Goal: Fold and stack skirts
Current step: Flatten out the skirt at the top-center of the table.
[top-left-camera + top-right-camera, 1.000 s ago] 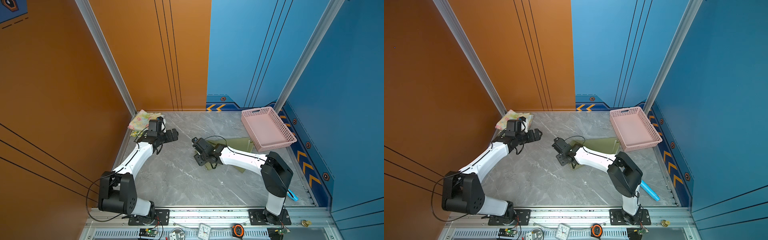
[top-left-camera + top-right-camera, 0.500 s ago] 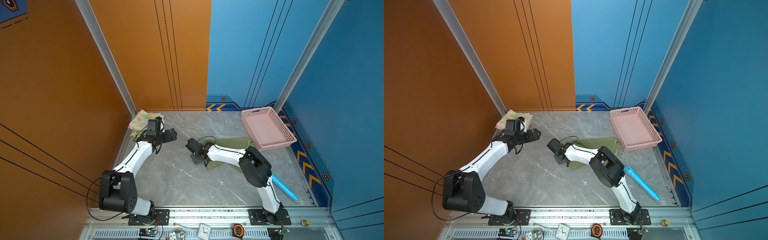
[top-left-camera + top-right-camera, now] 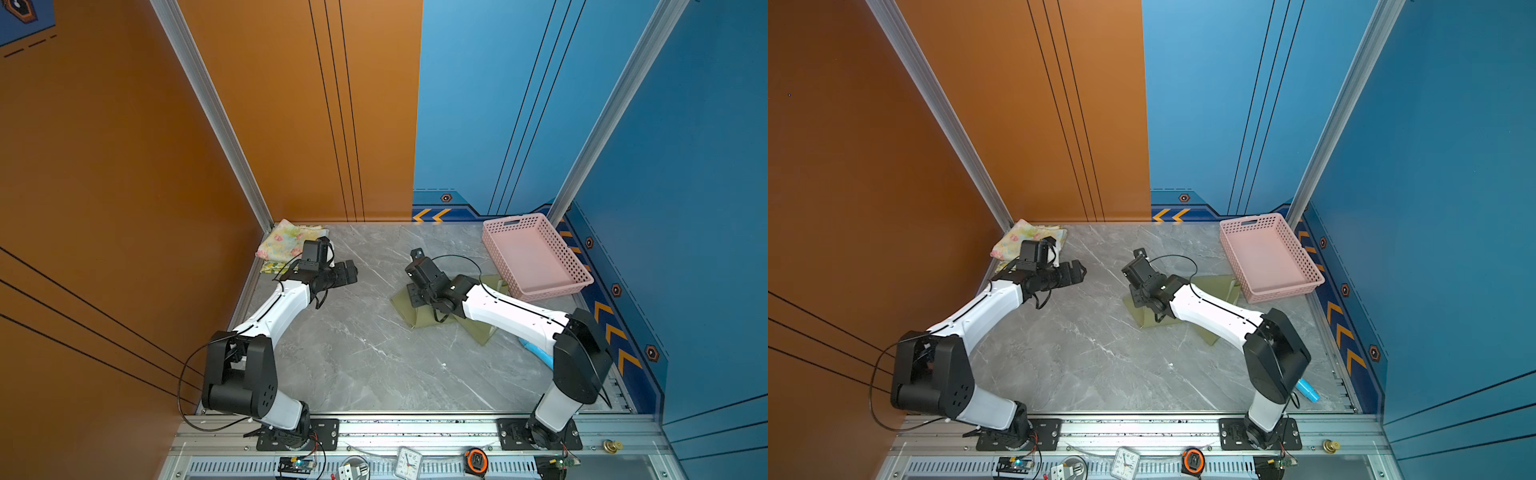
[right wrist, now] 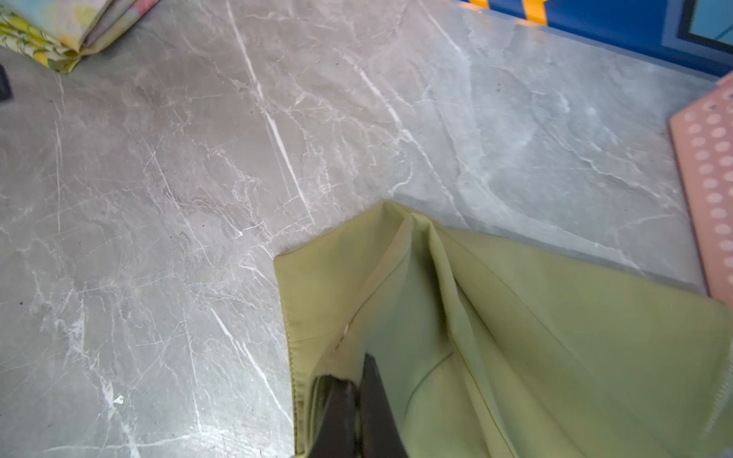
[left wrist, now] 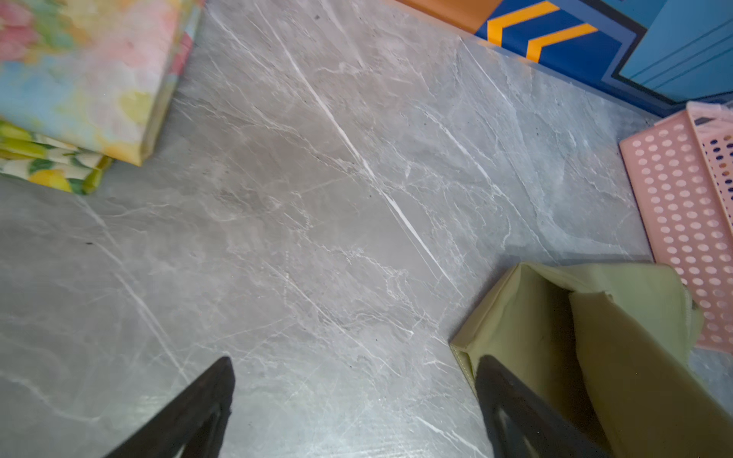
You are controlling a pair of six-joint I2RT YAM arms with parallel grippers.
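Observation:
The olive green skirt [image 3: 422,318] [image 3: 1214,286] lies crumpled on the marble floor beside the pink basket. My right gripper [image 4: 357,370] [image 3: 414,296] is shut on a fold at its near corner, and the cloth [image 4: 515,317] rises in a ridge ahead of the fingers. The floral skirt [image 3: 282,243] [image 5: 79,71] lies folded on the lemon-print skirt [image 3: 270,267] [image 5: 51,166] in the far left corner. Beside that stack my left gripper [image 5: 355,359] [image 3: 351,272] hangs open over bare floor, holding nothing.
A pink perforated basket [image 3: 552,291] [image 3: 1283,291] stands at the back right against the blue wall. A blue tube [image 3: 1308,390] lies behind the right arm's base. A clock [image 3: 409,461] and a tape measure [image 3: 476,459] sit on the front rail.
My right gripper has shut on the olive skirt's corner, and that arm's elbow swung in and back out. The left arm has hardly moved and stays open.

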